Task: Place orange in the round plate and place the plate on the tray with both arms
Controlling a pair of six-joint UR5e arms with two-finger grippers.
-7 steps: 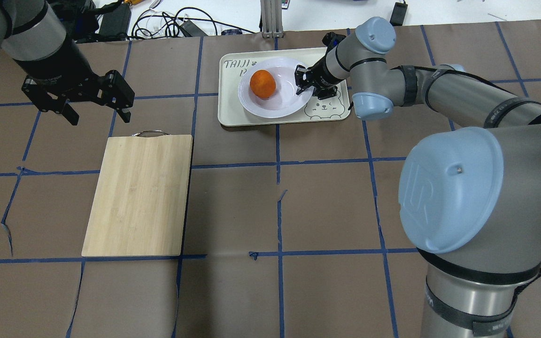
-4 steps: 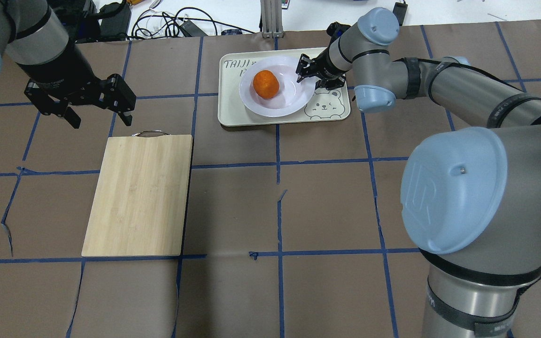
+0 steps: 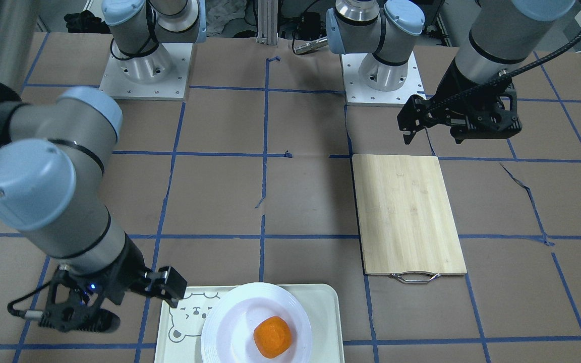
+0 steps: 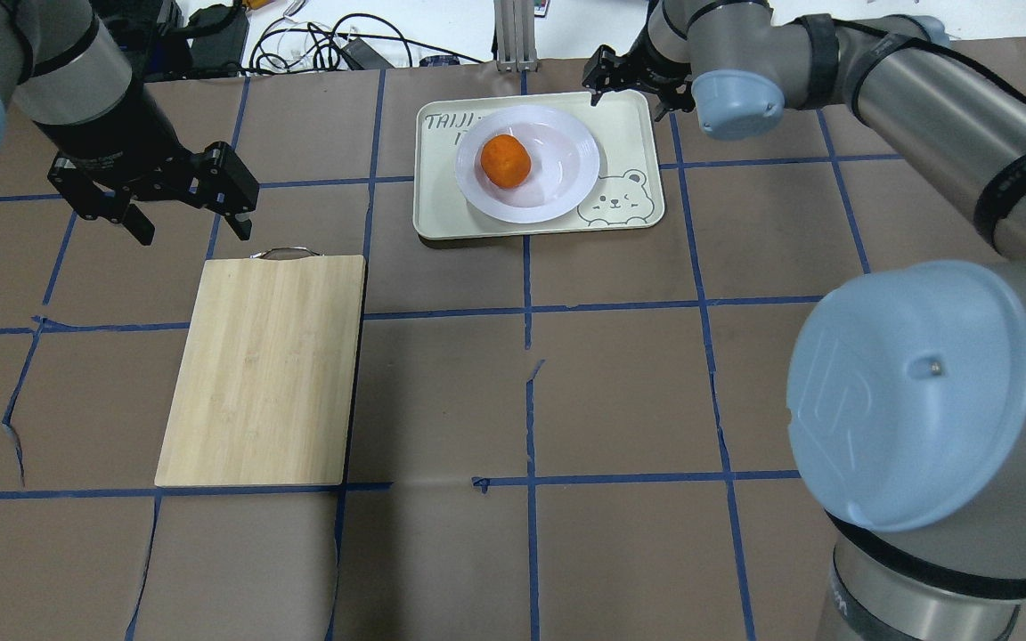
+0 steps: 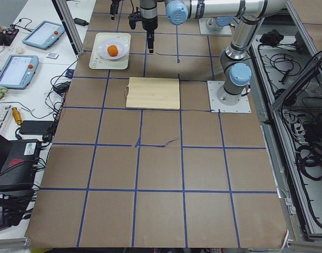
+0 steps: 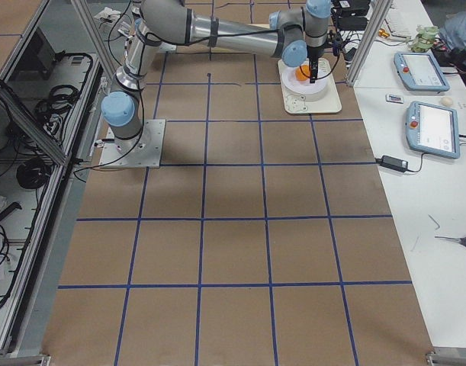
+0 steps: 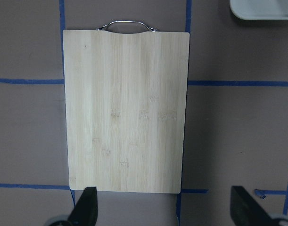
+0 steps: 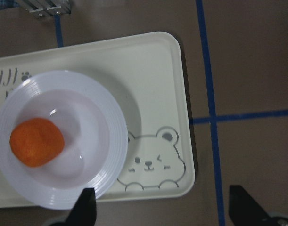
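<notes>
The orange [image 4: 505, 161] lies in the sunken centre of the white round plate [image 4: 566, 189], and the plate rests flat on the cream tray [image 4: 629, 133] beside its bear drawing. My right gripper [image 4: 636, 89] hovers open over the tray's far right corner, clear of the plate. From the right wrist view, the orange [image 8: 37, 142], the plate [image 8: 103, 141] and the tray [image 8: 151, 75] lie below the open gripper [image 8: 165, 212]. At far left my left gripper [image 4: 188, 223] hangs open and empty, just beyond the handle end of the cutting board.
A light wooden cutting board [image 4: 268, 369] with a metal handle lies left of centre on the brown paper with blue tape lines. Cables and a metal post [image 4: 513, 31] sit just behind the tray at the table's far edge.
My right gripper has let go of the plate's right rim, lifted and drawn back toward the tray's far right corner. The plate has settled on the tray. The left arm barely shifted.
</notes>
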